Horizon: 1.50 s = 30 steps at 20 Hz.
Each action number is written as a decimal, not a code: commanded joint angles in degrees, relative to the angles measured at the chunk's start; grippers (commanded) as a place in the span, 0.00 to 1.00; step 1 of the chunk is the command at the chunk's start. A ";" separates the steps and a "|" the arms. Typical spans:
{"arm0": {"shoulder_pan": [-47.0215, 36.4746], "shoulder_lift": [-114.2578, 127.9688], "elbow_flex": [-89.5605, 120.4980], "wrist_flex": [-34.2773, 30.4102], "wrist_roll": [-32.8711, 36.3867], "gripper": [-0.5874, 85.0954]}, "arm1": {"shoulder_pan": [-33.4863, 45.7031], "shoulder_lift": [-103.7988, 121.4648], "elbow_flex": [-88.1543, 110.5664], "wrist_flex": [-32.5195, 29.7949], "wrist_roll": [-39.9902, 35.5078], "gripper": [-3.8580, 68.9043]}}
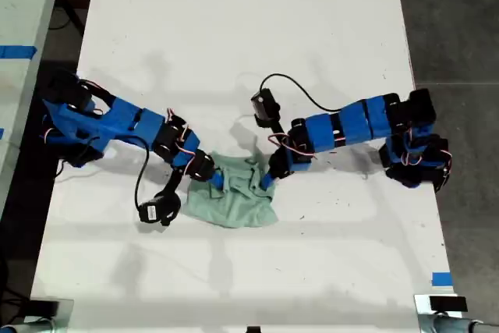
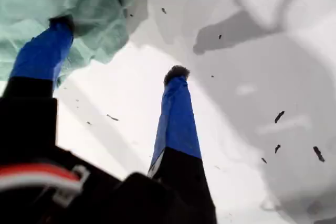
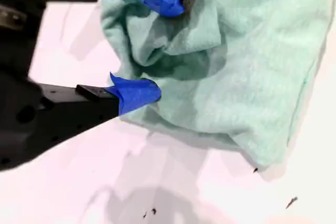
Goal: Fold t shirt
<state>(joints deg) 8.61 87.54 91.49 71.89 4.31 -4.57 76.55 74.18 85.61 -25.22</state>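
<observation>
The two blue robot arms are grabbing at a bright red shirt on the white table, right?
Not quite. The t shirt is pale mint green, not red, as the exterior view shows. The rest holds: both blue arms reach to it on the white table.

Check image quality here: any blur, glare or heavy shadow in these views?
Exterior view: sharp, evenly lit, soft arm shadows on the white table. First wrist view: the shirt is soft, broad grey shadows cross the table. Second wrist view: washed-out pinkish table, near finger blurred.

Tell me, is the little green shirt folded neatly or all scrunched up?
Neither, quite. The t shirt lies mostly flat and partly folded on the table, with bunched folds showing in the second wrist view.
</observation>
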 commanded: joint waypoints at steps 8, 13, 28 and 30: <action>3.96 27.33 -9.93 10.20 -8.44 0.14 | -8.26 25.05 -4.39 9.93 8.88 0.45; 6.15 53.26 11.69 9.84 -19.07 0.01 | -12.48 53.09 22.59 11.34 22.15 0.36; 5.19 117.95 96.86 -15.29 -29.71 0.00 | -11.87 123.13 81.47 7.56 25.84 0.08; 4.83 117.95 96.86 -14.06 -29.27 0.01 | -12.13 123.31 81.47 7.47 27.33 0.08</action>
<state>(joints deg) 13.10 204.96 185.80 57.13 -24.17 -17.05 198.90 156.01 92.90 2.11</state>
